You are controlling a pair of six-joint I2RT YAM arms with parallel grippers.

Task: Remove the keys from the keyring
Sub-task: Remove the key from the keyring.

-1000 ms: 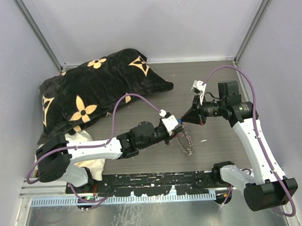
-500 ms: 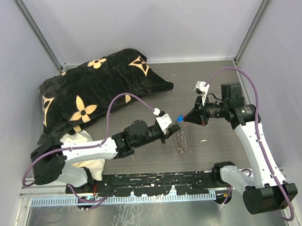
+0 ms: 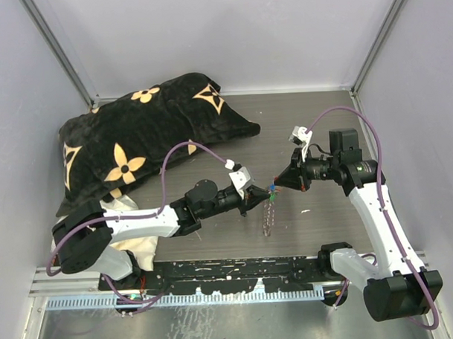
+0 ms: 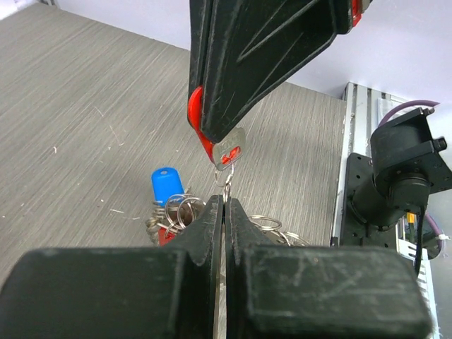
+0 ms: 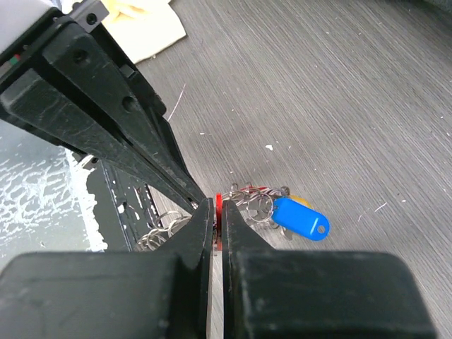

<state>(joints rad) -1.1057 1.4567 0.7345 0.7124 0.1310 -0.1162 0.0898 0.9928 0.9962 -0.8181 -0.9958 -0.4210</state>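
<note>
Claws meet above the desk [image 3: 321,121]: left claw [image 4: 224,206] is clamped on the keyring [image 3: 269,215], right claw [image 5: 217,206] pinches a red-headed key [image 4: 227,152]; the coil dangles beneath them, a blue-headed key [image 4: 167,189] alongside.

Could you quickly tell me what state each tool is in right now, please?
Left tool: closed, pinching the keyring.
Right tool: closed on a red key.

No readable text, label, number or sign on anything.
</note>
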